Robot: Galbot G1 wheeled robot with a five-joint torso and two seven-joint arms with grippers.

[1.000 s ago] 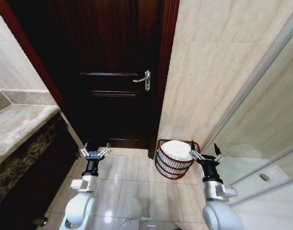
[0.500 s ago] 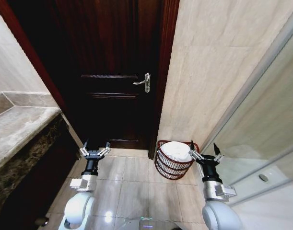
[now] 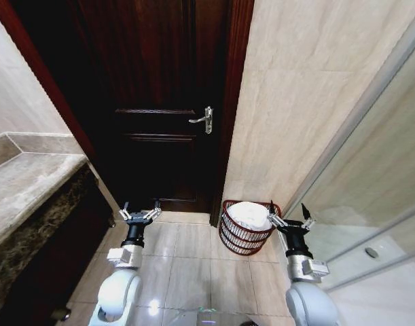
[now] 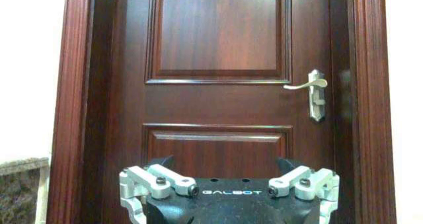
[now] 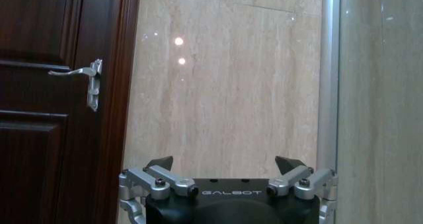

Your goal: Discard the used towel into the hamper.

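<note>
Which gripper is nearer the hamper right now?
Right. The right gripper hangs open just beside the hamper, at its rim. The left gripper, open too, sits well off across the floor, before the door.

Towel (image 3: 250, 214) in hamper (image 3: 240, 238), right of door (image 3: 163, 102), beside right tool (image 3: 289, 220).

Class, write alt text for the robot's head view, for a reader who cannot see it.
A white towel sits in a reddish-brown hamper on the tiled floor by a dark wooden door. The open right gripper is beside the hamper, the open left gripper near the door's base.
</note>
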